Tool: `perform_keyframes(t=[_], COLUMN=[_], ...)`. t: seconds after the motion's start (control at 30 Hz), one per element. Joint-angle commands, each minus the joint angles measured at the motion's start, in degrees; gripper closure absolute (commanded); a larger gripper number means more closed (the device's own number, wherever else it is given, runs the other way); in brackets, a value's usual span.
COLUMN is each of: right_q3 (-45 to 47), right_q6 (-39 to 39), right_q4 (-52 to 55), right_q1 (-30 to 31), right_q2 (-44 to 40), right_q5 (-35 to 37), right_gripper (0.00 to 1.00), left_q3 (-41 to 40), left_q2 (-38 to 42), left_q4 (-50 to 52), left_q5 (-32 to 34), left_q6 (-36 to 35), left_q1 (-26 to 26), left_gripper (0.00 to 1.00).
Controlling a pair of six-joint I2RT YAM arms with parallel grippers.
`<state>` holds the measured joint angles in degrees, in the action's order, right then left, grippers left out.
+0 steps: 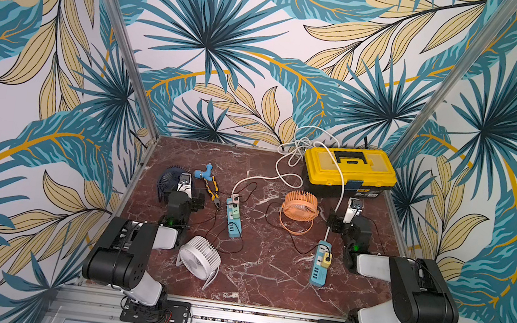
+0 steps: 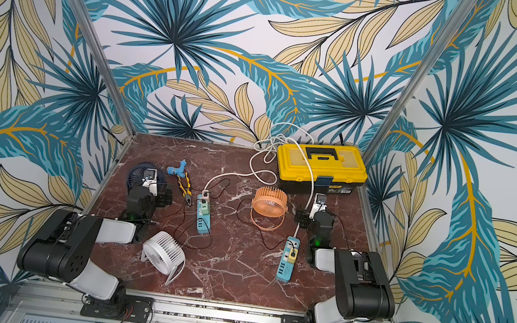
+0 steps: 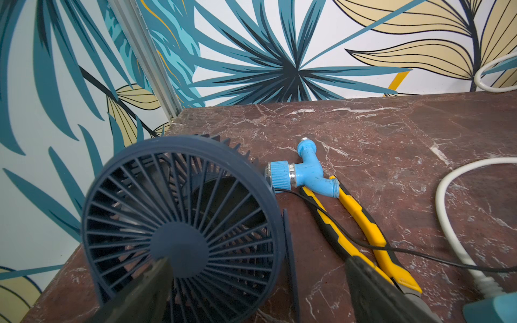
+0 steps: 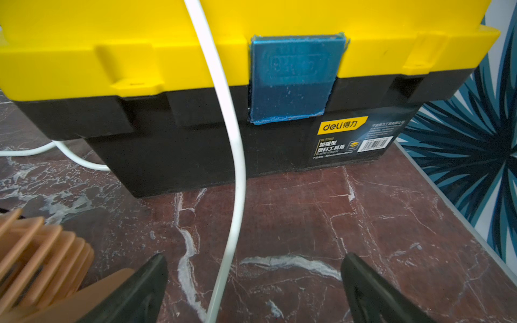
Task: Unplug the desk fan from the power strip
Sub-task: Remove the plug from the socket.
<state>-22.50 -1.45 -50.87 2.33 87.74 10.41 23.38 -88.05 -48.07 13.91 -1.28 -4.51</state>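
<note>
Presumably the orange desk fan (image 1: 300,207) feeds the yellow plug (image 1: 326,259) on the power strip (image 1: 319,269), whose long axis runs 12-to-6 on the counter (image 1: 268,282), at 7 o'clock from the right arm's jaws, the nearer pair; both pairs stand apart, empty.

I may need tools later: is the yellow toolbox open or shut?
Shut: the toolbox lid lies flat on its black base, and the blue latch is folded down across the seam.
</note>
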Motion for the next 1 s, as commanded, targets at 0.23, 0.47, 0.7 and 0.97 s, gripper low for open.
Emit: perform_keyframes(t=[0.23,0.47,0.7,0.97], right_q3=[-0.2,-8.2,-17.6,-26.5], right_q6=[0.6,1.0,-3.1,-12.8], right_q4=[0.2,19.0,36.9,62.0], right_q1=[-0.1,0.0,0.4,0.8], right_q2=[-1.0,-5.9,-11.3,-15.1], right_q5=[-0.5,-0.6,-1.2,-2.9], right_gripper=[0.01,0.0,0.01,0.01], left_q3=[0.4,2.8,7.0,13.8], left_q2=[3.1,10.1,17.3,19.4], left_q4=[3.6,12.7,22.6,36.7], left_q5=[0.6,1.5,0.1,-4.1], left_q6=[-1.2,-2.4,-1.8,3.1], left_q1=[-0.8,-2.2,-3.5,-5.4], left_gripper=[0.0,0.0,0.0,0.0])
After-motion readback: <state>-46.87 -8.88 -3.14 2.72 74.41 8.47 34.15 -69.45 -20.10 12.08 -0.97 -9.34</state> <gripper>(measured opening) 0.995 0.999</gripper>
